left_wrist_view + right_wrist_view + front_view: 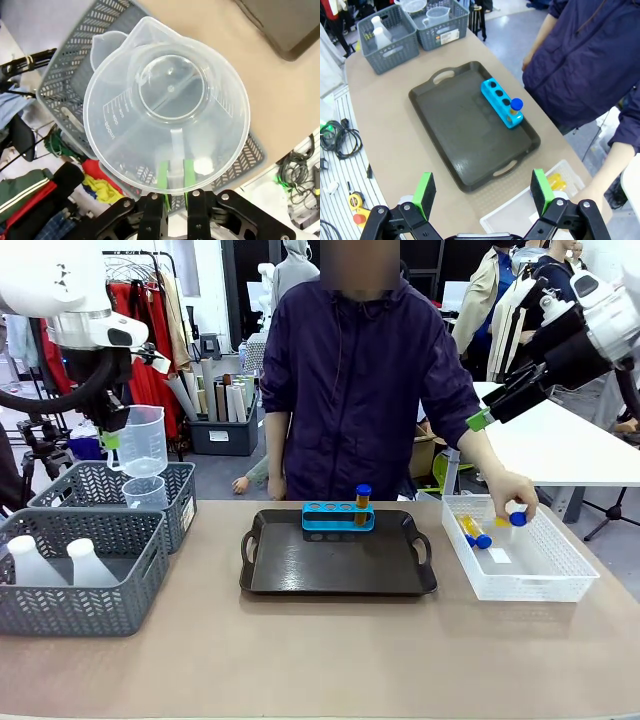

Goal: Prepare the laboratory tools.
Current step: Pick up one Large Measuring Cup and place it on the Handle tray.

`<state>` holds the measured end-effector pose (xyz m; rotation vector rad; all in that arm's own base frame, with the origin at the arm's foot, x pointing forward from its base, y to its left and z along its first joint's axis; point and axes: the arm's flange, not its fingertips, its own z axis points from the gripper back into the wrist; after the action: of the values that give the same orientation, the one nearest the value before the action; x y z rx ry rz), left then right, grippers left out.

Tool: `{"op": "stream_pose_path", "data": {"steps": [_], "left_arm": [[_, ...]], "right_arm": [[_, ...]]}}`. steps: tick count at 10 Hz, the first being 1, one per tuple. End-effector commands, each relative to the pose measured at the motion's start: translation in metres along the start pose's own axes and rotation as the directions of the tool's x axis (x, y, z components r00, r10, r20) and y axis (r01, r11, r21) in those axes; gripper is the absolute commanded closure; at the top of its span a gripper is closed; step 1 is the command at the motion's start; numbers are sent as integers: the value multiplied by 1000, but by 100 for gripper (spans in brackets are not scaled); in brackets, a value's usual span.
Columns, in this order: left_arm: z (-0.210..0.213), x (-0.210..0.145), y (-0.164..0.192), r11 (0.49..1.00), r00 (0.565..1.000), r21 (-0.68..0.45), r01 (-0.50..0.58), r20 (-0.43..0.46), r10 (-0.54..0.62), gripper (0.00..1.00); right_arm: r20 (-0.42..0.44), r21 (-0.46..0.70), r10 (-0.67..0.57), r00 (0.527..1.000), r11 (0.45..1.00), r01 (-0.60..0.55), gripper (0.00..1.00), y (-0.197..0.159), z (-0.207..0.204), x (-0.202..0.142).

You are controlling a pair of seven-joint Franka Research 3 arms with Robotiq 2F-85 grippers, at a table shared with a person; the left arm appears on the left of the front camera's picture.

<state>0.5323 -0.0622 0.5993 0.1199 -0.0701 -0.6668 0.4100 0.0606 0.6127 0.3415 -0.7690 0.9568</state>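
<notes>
One measuring beaker (143, 440) hangs upright from the left gripper (173, 175). The jaws are closed narrow on its handle, and the green pads (162, 175) press on either side of that handle. Directly below these jaws stands the far grey basket (60, 490), which contains a second beaker (146, 492). Beside it, nearer the camera, the near grey basket (90, 610) contains two white conical flasks (30, 562).

The right gripper (484, 192) is raised clear of the table. Its jaws are spread wide and hold nothing. Ahead of these jaws lies the dark tray (455, 145). A blue rack (501, 102) stands along the tray's far edge, with one amber tube (516, 107) upright in its end hole. Beneath these jaws sits the white lattice basket (540, 575). Two blue-capped tubes (475, 532) lie in it. The person's hand (512, 495) reaches into the same basket and grips another blue-capped tube (517, 519).
</notes>
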Motion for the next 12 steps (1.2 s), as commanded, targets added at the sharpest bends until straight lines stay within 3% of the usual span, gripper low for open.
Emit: {"op": "stream_pose_path", "data": {"steps": [1,2,6,9,12], "left_arm": [[4,2,-17,998,999,17,54,0,-54,100],[15,14,-39,988,989,40,149,-5,-149,100],[46,71,-112,934,939,98,345,-30,-344,100],[40,119,-164,875,876,95,474,54,-480,100],[12,165,-206,782,779,67,620,66,-624,100]], "right_arm": [[24,11,7,1000,1000,-7,0,-1,-1,1],[24,11,7,1000,1000,-7,0,-1,-1,1],[24,11,7,1000,1000,-7,0,-1,-1,1],[24,11,7,1000,1000,-7,0,-1,-1,1],[24,11,7,1000,1000,-7,0,-1,-1,1]]}}
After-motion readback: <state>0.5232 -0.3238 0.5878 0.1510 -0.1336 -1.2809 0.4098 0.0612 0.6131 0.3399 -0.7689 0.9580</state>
